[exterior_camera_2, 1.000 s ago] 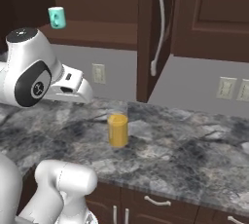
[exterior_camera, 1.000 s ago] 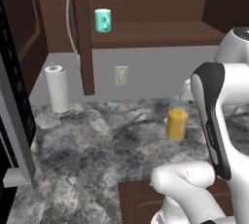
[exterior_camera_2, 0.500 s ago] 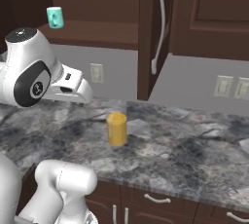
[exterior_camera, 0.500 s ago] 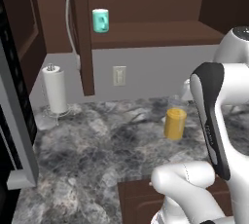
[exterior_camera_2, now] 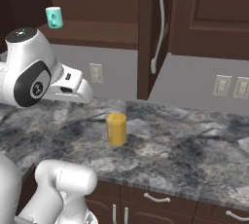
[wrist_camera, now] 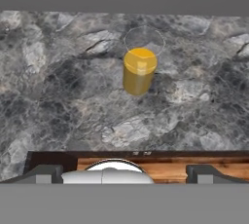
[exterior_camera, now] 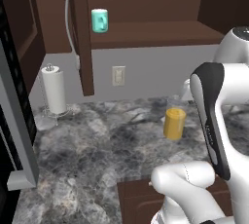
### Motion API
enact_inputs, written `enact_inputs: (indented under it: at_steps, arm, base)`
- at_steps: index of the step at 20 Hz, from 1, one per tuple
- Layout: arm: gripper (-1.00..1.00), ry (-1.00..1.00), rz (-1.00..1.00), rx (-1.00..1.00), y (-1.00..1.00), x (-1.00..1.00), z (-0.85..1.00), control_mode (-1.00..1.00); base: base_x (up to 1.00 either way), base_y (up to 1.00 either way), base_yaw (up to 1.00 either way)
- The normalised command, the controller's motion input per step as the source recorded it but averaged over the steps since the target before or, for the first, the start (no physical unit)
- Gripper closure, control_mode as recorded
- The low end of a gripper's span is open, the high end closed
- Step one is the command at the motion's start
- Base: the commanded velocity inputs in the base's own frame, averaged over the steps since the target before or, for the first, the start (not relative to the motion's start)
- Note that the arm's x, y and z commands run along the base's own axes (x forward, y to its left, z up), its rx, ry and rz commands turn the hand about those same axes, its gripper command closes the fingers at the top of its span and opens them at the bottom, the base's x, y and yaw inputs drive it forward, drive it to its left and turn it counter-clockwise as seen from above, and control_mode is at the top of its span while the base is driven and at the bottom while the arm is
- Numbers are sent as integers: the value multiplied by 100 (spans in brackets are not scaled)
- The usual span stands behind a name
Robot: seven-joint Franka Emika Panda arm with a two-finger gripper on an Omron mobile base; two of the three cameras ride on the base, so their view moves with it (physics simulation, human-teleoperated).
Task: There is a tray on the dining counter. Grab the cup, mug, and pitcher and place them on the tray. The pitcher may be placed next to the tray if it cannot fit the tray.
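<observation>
My two dark finger tips (wrist_camera: 124, 174) stand wide apart, holding nothing, cut off at the hand view's lower edge. Just beyond lies the grey-and-black marbled stone counter (wrist_camera: 58, 96), where the tall clear glass pitcher (wrist_camera: 139, 69) of orange-yellow liquid stands upright, its upper wall faint. Farther off, the white paper-towel roll (exterior_camera: 54, 90) waits by the wall; the small teal mug (exterior_camera: 99, 21) sits on the dark wood cabinet shelf (exterior_camera: 155, 32), its handle indistinct.
</observation>
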Motion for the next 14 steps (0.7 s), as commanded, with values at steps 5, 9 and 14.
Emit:
enact_inputs:
  at_steps: [5, 9, 14]
  arm:
    - [-100, -2, 0, 0, 24, 0, -1, -100]
    - [-100, -14, 1, 0, 58, 0, 26, -100]
    - [-100, -14, 4, 0, 55, 0, 40, -100]
  base:
    - [0, 0, 0]
    - [0, 0, 0]
    - [0, 0, 0]
